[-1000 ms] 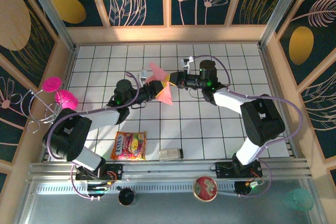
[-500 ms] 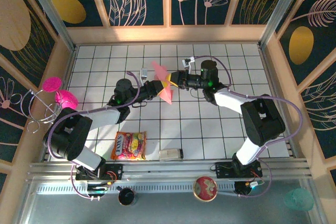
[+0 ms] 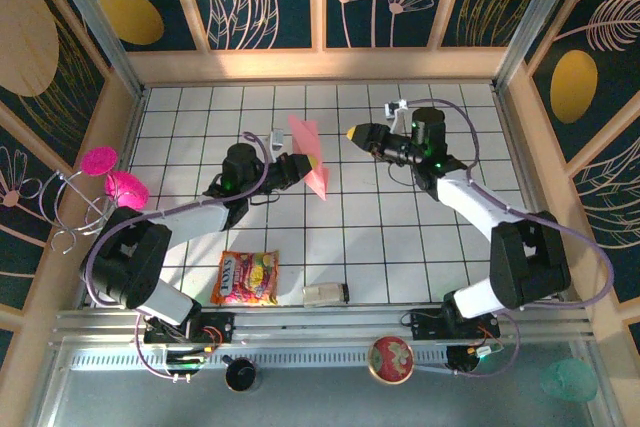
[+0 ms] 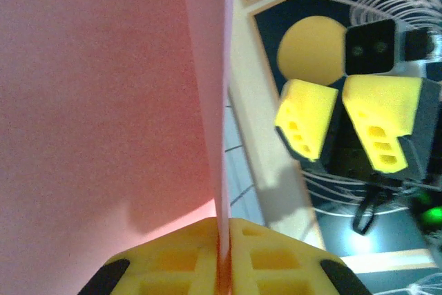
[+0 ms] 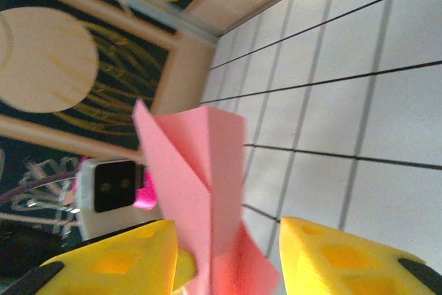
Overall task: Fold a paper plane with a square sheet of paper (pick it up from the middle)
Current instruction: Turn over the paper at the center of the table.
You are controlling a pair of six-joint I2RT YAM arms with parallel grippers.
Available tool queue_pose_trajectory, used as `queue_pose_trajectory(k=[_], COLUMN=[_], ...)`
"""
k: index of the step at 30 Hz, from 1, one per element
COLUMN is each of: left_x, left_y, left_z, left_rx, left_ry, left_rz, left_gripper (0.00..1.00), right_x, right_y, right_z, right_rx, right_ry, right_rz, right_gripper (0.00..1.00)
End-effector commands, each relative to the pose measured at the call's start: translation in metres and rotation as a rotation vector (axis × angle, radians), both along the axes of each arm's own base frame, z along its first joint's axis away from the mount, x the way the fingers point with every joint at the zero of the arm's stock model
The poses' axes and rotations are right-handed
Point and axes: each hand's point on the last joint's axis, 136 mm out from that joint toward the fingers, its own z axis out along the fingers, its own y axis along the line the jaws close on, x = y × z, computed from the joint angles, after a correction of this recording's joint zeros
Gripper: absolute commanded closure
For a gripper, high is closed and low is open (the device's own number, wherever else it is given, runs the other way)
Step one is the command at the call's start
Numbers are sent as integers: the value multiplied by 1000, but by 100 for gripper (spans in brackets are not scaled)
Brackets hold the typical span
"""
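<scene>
The salmon-pink sheet of paper [image 3: 312, 159] is folded into a narrow, creased, pointed shape and hangs above the tiled floor near the middle. My left gripper [image 3: 303, 163] is shut on its lower edge; in the left wrist view the paper [image 4: 110, 94] stands pinched between the two yellow pads [image 4: 276, 260]. My right gripper [image 3: 356, 134] hovers a short way to the right of the paper, open and holding nothing. From the right wrist, the folded paper [image 5: 207, 170] stands just ahead of the spread yellow fingers [image 5: 345, 260], apart from them. The left gripper also shows beyond the paper.
An orange-yellow snack packet [image 3: 246, 278] and a small grey-white box [image 3: 325, 294] lie near the front edge. Magenta round pieces on a wire stand [image 3: 108, 175] sit by the left wall. A red disc [image 3: 392, 359] rests on the front rail. Wooden walls [image 3: 320, 65] enclose the tiled floor.
My right gripper has opened, let go of the paper and pulled back to the right. My left gripper has closed on the paper and now holds it alone.
</scene>
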Motion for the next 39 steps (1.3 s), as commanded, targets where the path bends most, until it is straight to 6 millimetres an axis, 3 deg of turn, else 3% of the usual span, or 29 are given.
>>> queue_pose_trajectory(k=[1,6,11,17,23,28,39], left_x=[9,27,41,51,58,61,57], left_y=[11,48,83,101,101,92,62], left_z=[-5,-36,-48,-61,-77,-98,-154], left_rx=[189,600,1024,1415,1726,1872,1850], left_ry=[-44,-9,1,-22,-70,-107,-65], left_rz=[47,180,303,368,394,405,355], left_gripper=[89,89,88,88,88,89,85], right_x=[1,-3,-7,-13,-16,-18,-18], right_y=[-30,-49,-66,-83,-92,-97,-105], right_z=[-25,-38,-51,-62,-70,-76,-79], right_rx=[-174,-248,-295,-313,-318,-317,-322], right_ry=[-1,12,37,65,92,109,126], right_rz=[-126,-195,-260,-321,-346,-357,-380], right_gripper=[56,56,56,55,55,55,55])
